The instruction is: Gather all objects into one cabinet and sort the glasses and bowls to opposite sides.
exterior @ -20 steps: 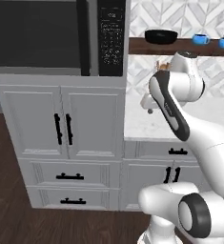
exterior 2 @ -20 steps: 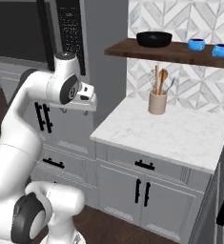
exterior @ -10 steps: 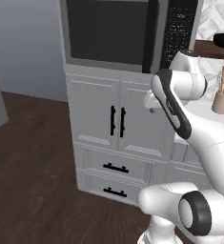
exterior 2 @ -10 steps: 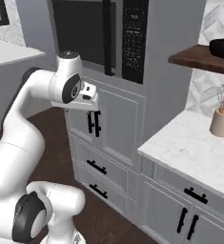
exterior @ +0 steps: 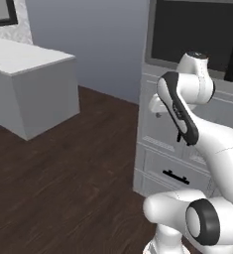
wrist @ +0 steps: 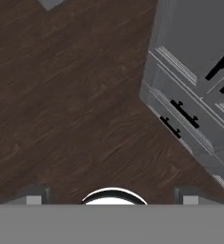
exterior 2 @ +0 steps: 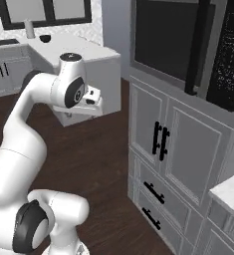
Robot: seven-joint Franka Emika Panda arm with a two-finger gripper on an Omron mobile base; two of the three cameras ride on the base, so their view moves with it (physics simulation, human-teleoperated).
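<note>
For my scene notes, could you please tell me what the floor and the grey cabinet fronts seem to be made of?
Floor: dark brown wood planks, judging by the streaky grain; low sheen. Grey cabinet fronts: probably painted wood or board, with smooth matte framed panels and black bar handles, likely metal.

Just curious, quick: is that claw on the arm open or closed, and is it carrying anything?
Gripper: open, holding nothing; dark wood floor and a round white-and-black part of the robot show between its fingertips.

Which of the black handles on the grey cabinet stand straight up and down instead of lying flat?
The two long bar handles side by side on the cabinet doors stand upright. The two drawer handles below them lie flat, one above the other.
</note>
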